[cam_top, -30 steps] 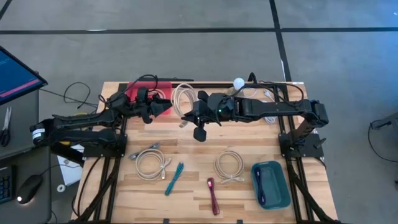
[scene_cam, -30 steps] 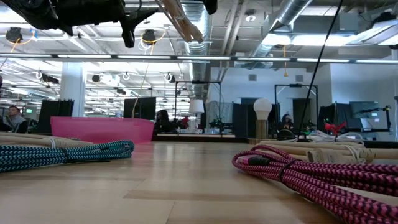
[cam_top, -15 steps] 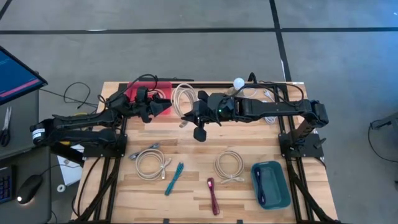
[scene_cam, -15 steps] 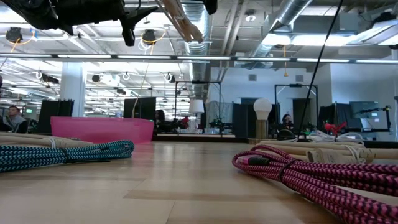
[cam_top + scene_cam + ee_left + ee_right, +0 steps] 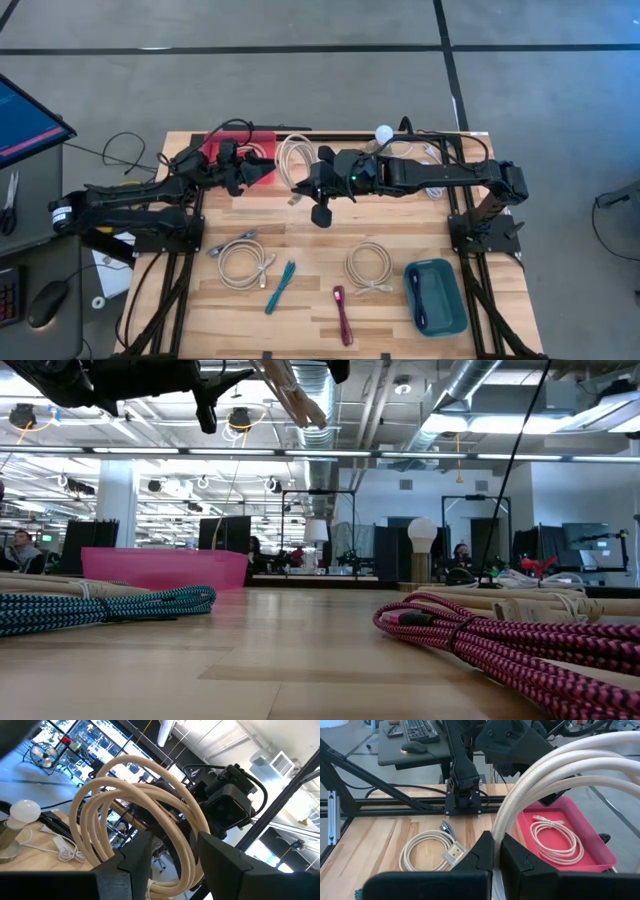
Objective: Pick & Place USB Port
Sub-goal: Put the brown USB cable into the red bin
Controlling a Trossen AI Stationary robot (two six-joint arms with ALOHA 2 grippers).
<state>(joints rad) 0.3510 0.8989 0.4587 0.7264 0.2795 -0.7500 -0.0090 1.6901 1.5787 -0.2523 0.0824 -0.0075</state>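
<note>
A coil of cream cable (image 5: 293, 155) is lifted above the table's far side, just right of the red tray (image 5: 222, 140), which has another cream cable (image 5: 555, 837) lying in it. My right gripper (image 5: 302, 184) reaches in from the right and is shut on the coil. My left gripper (image 5: 264, 172) hovers over the tray's right end, open. In the left wrist view its fingers (image 5: 137, 857) stand on either side of the coil's strands (image 5: 175, 842). Whether they touch, I cannot tell. The low view shows the coil (image 5: 290, 390) high above the table. My right gripper pinches the cream coil's bundled strands (image 5: 503, 827) between its two fingers, several loops together. The fingers lie roughly level, coming from the table's right. The coil is lifted clear of the table and stands up from the fingers.
On the near half lie two cream coils (image 5: 243, 262) (image 5: 368, 268), a teal cable (image 5: 280, 285) and a magenta cable (image 5: 342, 313). A blue bin (image 5: 452, 312) sits at the near right. A white bulb lamp (image 5: 384, 132) and more cream cables (image 5: 430, 152) are at the far edge.
</note>
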